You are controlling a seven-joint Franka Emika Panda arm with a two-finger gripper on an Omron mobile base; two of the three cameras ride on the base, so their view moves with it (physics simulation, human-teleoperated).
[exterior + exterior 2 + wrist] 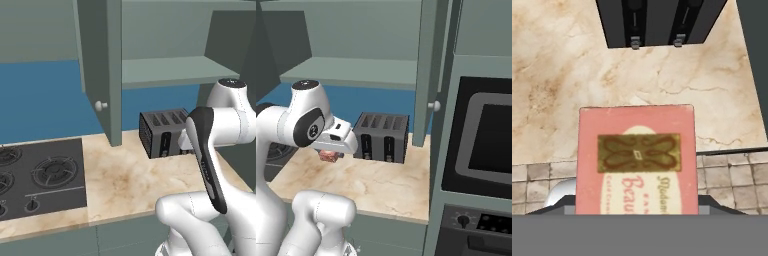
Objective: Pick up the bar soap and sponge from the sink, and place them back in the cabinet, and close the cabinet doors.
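Marble counter (pixel 381 185) w/ 1 toaster (pixel 382 136), 2 open cabinet doors (pixel 102 65), gripper (pixel 331 156) clamped on 1 bar soap (pixel 637 160).

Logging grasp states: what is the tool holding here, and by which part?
The tool holds the bar soap above the counter; where the fingers grip it cannot be told.

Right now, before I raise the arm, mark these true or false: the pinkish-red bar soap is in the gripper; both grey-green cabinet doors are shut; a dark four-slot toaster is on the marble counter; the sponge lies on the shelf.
1. The pinkish-red bar soap is in the gripper: true.
2. Both grey-green cabinet doors are shut: false, they stand open.
3. A dark four-slot toaster is on the marble counter: true.
4. The sponge lies on the shelf: false, the visible shelf is bare.
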